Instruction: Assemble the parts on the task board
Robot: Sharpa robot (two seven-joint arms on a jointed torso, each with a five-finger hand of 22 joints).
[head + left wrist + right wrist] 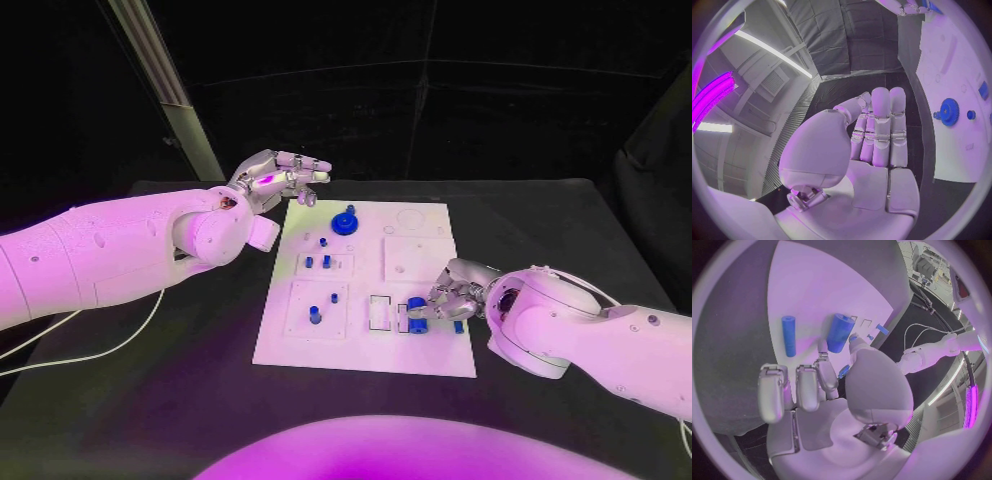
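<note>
Blue against white: finding the right hand (454, 290) low over the task board (361, 350), reaching around the thick blue cylinder with thumb and one finger, other fingers curled clear. Finding the left hand (277, 178) empty, fingers extended side by side, hovering off the board's far corner, well apart from the right hand.

Flagging hazards:
- Risking a dropped piece, should the pinch close shallow.
- Risking a knock to the thick blue cylinder (839, 332) lying between the right thumb and finger, and sending it rolling across the board.
- Risking a tilted insertion, even with the outlined target places in plain view left of the hand.

Counting:
- one task board
- one blue gear (346, 222), nearer the left hand
- two cylinders ahead of the right hand, the thick one plus a thin blue cylinder (788, 335) beside it, not touching
- at least four small blue pegs (326, 262) standing between the two hands
- two hands
</note>
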